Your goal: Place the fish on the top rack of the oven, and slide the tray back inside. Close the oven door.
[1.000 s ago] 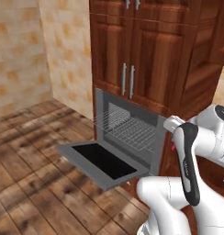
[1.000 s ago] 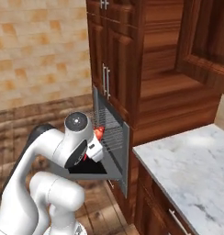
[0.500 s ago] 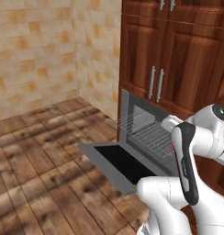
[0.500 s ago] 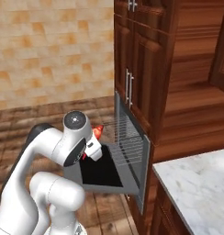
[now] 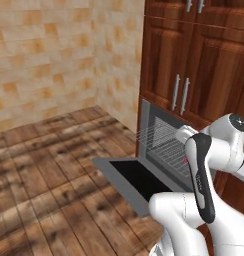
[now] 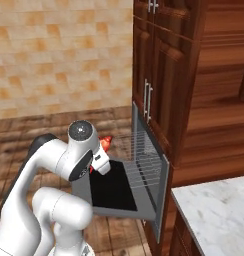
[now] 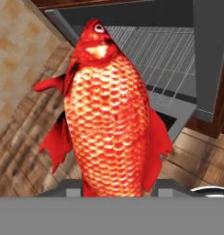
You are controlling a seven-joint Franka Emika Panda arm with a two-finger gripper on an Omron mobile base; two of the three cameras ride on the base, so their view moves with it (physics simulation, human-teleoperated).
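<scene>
Tan tiled wall [image 5: 54, 55] far left of the oven [image 5: 159, 145] in the left base view, with brown plank floor [image 5: 39, 175] running from that wall up to the oven's foot. Folded down flat in front of the oven, over the floor: the oven door [image 5: 136, 180], grey-framed, black window facing up. Pulled partway out of the dark cavity above the door: the top rack [image 5: 156, 135], thin wires reaching left past the oven's front edge. Above the oven, red-brown cabinet doors [image 5: 194, 75] with slim steel handles. Right of the oven opening, white arm [image 5: 214, 165] crossing in front, a sliver of red showing just beside the rack. In the right base view, left of the oven and above the left part of the lowered door: the gripper [image 6: 100, 159] carrying the fish [image 6: 105, 144], red-orange, poking up past the wrist, short of the rack's outer edge and clear of it. Right of the oven, lower corner: pale marbled counter [image 6: 219, 210]. In the hand view: fish [image 7: 109, 110] rising upright from between the finger tips at the bottom, pinched there at its tail end, head toward the oven; wire rack [image 7: 159, 55] beyond and to its right, grey door edge below that.
</scene>
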